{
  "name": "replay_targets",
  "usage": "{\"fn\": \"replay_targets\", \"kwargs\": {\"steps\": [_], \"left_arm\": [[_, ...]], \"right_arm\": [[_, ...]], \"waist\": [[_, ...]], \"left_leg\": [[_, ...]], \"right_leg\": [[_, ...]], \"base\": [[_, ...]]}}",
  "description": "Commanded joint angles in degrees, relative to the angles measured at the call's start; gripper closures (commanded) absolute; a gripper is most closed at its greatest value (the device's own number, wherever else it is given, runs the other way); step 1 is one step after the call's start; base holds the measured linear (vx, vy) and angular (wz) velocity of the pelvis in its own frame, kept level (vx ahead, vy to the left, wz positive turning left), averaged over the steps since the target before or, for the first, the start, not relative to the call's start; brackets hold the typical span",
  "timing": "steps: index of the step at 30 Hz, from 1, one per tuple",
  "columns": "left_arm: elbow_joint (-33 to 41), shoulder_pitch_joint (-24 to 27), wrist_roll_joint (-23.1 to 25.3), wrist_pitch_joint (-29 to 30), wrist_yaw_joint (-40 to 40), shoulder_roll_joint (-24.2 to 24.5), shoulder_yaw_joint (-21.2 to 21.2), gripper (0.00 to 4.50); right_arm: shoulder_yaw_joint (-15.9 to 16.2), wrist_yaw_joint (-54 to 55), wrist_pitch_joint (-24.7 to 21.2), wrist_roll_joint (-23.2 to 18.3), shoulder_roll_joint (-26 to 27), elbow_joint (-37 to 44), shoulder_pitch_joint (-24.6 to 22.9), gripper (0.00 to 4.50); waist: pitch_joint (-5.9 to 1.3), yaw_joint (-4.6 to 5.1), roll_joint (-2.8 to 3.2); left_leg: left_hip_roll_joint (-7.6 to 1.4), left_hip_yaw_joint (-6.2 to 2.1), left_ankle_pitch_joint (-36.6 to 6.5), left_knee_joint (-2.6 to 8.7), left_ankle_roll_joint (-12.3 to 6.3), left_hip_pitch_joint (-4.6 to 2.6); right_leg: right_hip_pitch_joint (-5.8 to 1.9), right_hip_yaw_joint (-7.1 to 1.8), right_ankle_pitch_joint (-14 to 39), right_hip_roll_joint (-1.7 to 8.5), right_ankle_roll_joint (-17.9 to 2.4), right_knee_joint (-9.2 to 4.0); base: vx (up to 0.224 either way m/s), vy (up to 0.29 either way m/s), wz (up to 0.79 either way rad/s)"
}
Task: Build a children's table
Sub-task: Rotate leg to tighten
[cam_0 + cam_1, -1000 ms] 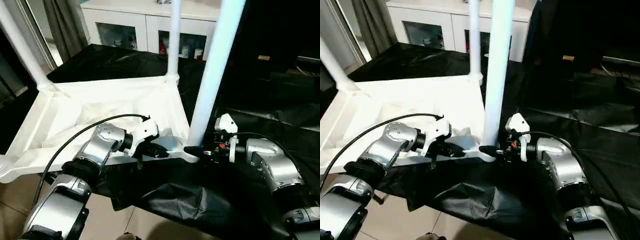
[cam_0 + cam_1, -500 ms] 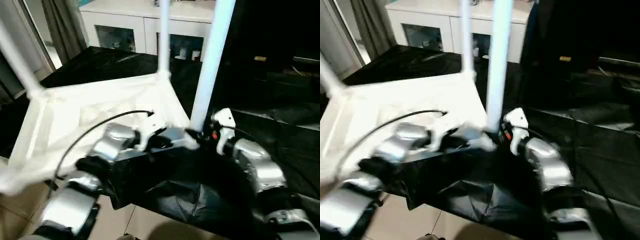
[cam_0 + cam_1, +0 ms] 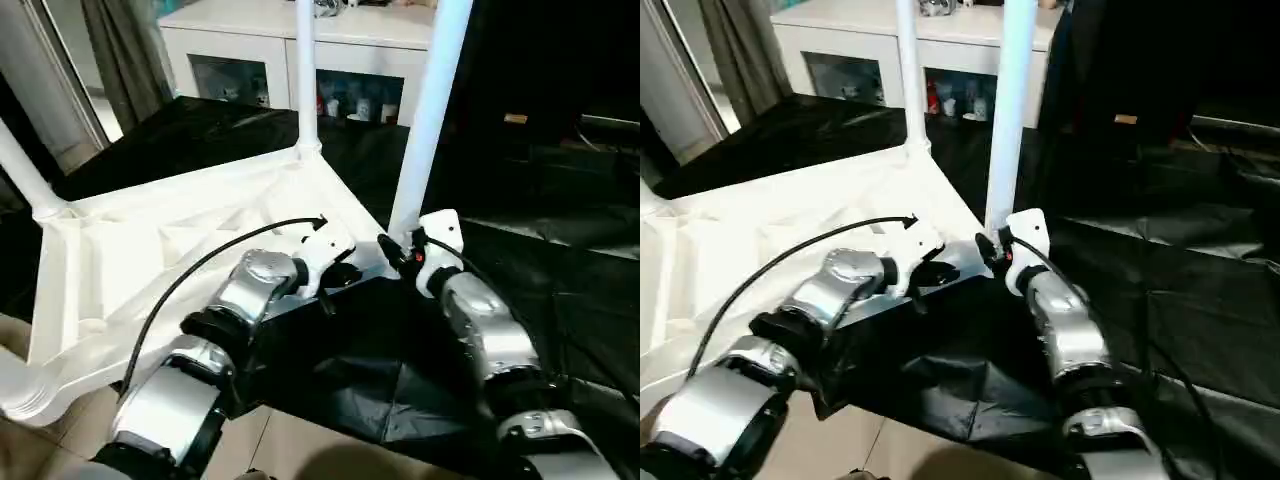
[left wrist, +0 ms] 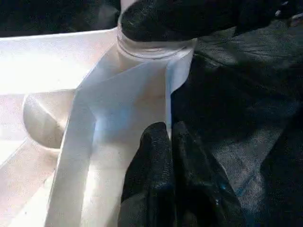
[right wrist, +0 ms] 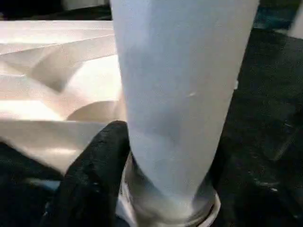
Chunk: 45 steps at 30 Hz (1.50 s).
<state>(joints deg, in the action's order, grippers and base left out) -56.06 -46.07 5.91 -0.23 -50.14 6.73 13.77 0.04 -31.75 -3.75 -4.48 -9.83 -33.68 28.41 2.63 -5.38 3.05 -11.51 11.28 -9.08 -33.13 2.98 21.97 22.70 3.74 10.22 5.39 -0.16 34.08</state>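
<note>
We are working on the small all-white plastic children's table (image 3: 170,255), which is lying upside down with its ribbed underside facing up; it is resting partly on the work surface draped in crinkled black cloth (image 3: 520,250) and partly overhanging the tiled floor (image 3: 300,450) on our left; we judge it is lying this way so that the corner sockets are facing up to take the legs.

Four long round tapering white tube legs are standing up from those sockets; the nearest leg (image 3: 425,110) is rising at the corner just before us, a second leg (image 3: 305,70) is standing at the far corner, and a third leg (image 3: 20,170) is leaning at the left corner; the near-left corner socket (image 3: 25,390) is showing no leg, so we judge one is still missing.

Our right gripper (image 5: 161,189) is clasping the base of the nearest leg where it enters its socket, one black finger (image 5: 94,165) lying against the tube's side; we take this as seating or steadying the leg.

Our left gripper (image 4: 171,142) is pinched almost fully together on the thin edge wall of the children's table just beside that socket, seemingly bracing the top.

Behind, a white glass-door cabinet (image 3: 290,60) is standing well apart, and a grey curtain (image 3: 125,50) is hanging to its left; nothing is crowding the corner except our own two arms, close together.
</note>
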Motion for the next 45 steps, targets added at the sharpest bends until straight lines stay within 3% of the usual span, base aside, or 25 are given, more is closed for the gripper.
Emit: {"fn": "replay_targets", "kwargs": {"steps": [1, 5, 8, 13, 18, 22, 24, 27, 31, 33, 36, 38, 41, 43, 45], "left_arm": [[2.33, 0.81, -0.19, -1.39, -3.51, 0.68, 1.57, 4.50], [4.23, 2.54, -1.05, -2.37, -11.48, 4.63, 2.31, 4.50], [5.40, 3.14, -2.25, -2.20, -15.88, 6.06, 2.03, 4.50], [9.26, 4.49, -3.78, 0.12, -23.04, 9.24, 2.62, 4.50], [9.63, 4.64, -3.74, 0.25, -24.24, 10.25, 2.83, 4.50], [9.57, 4.50, -3.42, 0.31, -24.22, 10.26, 2.72, 4.50], [9.40, 4.19, -3.13, 0.42, -22.67, 9.76, 2.39, 4.50], [6.71, 2.34, -1.74, -0.09, -14.80, 7.79, 1.60, 4.50], [1.66, -1.05, -0.52, 0.78, -2.51, 4.55, -0.09, 4.50], [-0.23, -2.27, 0.40, 1.32, 2.11, 3.16, -0.06, 4.50], [-2.71, -4.04, 0.35, 2.77, 9.81, 0.09, -1.31, 4.50], [-3.20, -4.47, 0.42, 2.86, 11.34, -0.94, -1.35, 4.50], [-3.92, -4.88, 0.29, 1.80, 11.06, -2.09, -1.34, 4.50], [-4.34, -4.97, 0.19, 0.79, 8.93, -2.30, -1.03, 4.50], [-4.36, -4.92, 0.23, 0.60, 8.39, -2.20, -0.90, 4.50]], "right_arm": [[6.54, -9.86, -1.51, -1.34, 0.04, 1.07, -1.23, 1.42], [6.00, -20.61, -4.79, -4.53, -5.19, 3.65, -1.39, 1.36], [5.88, -25.75, -6.12, -5.85, -7.09, 4.80, -1.56, 1.36], [6.44, -32.90, -7.35, -7.51, -10.26, 4.77, -0.73, 1.69], [6.38, -34.86, -8.36, -8.31, -10.72, 4.55, -0.31, 2.09], [6.77, -36.39, -10.07, -8.89, -10.92, 5.74, -0.87, 2.28], [7.12, -36.20, -10.30, -8.96, -10.71, 6.30, -1.45, 2.33], [6.32, -27.35, -8.12, -5.80, -7.94, 4.14, -2.02, 2.38], [4.05, -11.93, -5.85, -2.15, -3.13, -1.16, -1.45, 2.44], [2.41, -4.70, -6.38, -1.87, -0.32, -3.40, -1.31, 2.47], [-0.08, 6.17, -6.81, -2.16, 4.85, -5.26, -0.93, 2.50], [0.19, 8.03, -6.25, -1.71, 6.43, -6.01, -0.43, 2.50], [1.92, 7.62, -3.62, -0.04, 8.31, -6.83, 0.57, 2.50], [2.89, 4.27, -1.79, -0.13, 8.50, -6.45, 1.20, 1.95], [2.91, 3.39, -1.68, -0.44, 8.41, -6.16, 1.25, 1.81]], "waist": [[-3.87, -0.30, -1.01], [-4.19, -0.56, -0.82], [-4.19, -0.85, -0.84], [-3.88, -1.33, -0.57], [-3.91, -1.46, -0.54], [-4.05, -1.54, -0.53], [-4.08, -1.57, -0.48], [-3.94, -1.64, -0.43], [-3.44, -0.93, -0.65], [-3.35, -0.65, -0.25], [-3.17, -0.08, -0.31], [-3.23, 0.08, -0.46], [-3.11, 0.40, -0.20], [-3.19, 0.43, -0.13], [-3.19, 0.57, -0.11]], "left_leg": [[-1.48, -1.04, -13.49, 3.67, -3.59, -0.54], [-1.55, -0.79, -10.08, 3.07, -5.71, -0.53], [-1.65, -0.67, -9.79, 2.98, -6.26, -0.63], [-2.07, -0.69, -13.02, 3.44, -4.01, -1.09], [-1.99, -0.74, -13.82, 3.58, -2.64, -1.10], [-1.91, -0.71, -12.35, 3.38, -2.99, -1.07], [-1.90, -0.69, -11.92, 3.32, -3.18, -1.05], [-1.92, -0.62, -12.68, 3.32, -2.81, -1.22], [-1.50, -0.80, -17.52, 3.84, 0.28, -1.59], [-1.51, -1.14, -18.69, 4.08, 1.05, -1.68], [-1.46, -1.20, -20.79, 4.38, 1.63, -1.73], [-1.30, -1.27, -21.92, 4.32, 1.35, -1.99], [-1.32, -1.41, -23.10, 4.49, 0.94, -1.72], [-1.36, -1.50, -23.13, 4.59, 0.75, -1.65], [-1.36, -1.49, -23.36, 4.61, 0.55, -1.64]], "right_leg": [[-2.83, -1.84, 9.70, 3.15, -11.93, -3.86], [-2.94, -1.65, 2.71, 2.86, -14.49, -2.97], [-2.90, -1.63, 2.32, 2.99, -15.55, -2.86], [-2.48, -1.78, 7.65, 3.07, -15.34, -3.27], [-2.52, -1.81, 7.97, 3.11, -14.97, -3.19], [-2.60, -1.83, 5.95, 3.08, -15.02, -3.04], [-2.60, -1.81, 5.23, 3.06, -15.09, -2.97], [-2.28, -1.86, 6.48, 3.03, -14.91, -3.23], [-1.97, -1.94, 17.59, 3.26, -11.82, -4.45], [-1.90, -1.85, 20.82, 3.33, -10.63, -4.77], [-1.64, -1.85, 22.02, 3.18, -9.75, -5.18], [-1.63, -1.74, 23.67, 3.21, -9.17, -5.53], [-1.55, -1.70, 24.25, 3.21, -8.58, -5.84], [-1.74, -1.69, 23.76, 3.26, -8.42, -5.73], [-1.78, -1.71, 22.86, 3.15, -8.71, -5.66]], "base": [[0.000, 0.000, 0.00], [0.000, 0.000, 0.00], [0.000, 0.000, 0.00], [0.000, 0.000, 0.00], [0.000, 0.000, 0.00], [0.000, 0.000, 0.00], [0.000, 0.000, 0.00], [0.000, 0.000, 0.00], [0.000, 0.000, 0.00], [0.000, 0.000, 0.00], [0.000, 0.000, 0.00], [0.000, 0.000, 0.00], [0.000, 0.000, 0.00], [0.000, 0.000, 0.00], [0.000, 0.000, 0.00]]}}
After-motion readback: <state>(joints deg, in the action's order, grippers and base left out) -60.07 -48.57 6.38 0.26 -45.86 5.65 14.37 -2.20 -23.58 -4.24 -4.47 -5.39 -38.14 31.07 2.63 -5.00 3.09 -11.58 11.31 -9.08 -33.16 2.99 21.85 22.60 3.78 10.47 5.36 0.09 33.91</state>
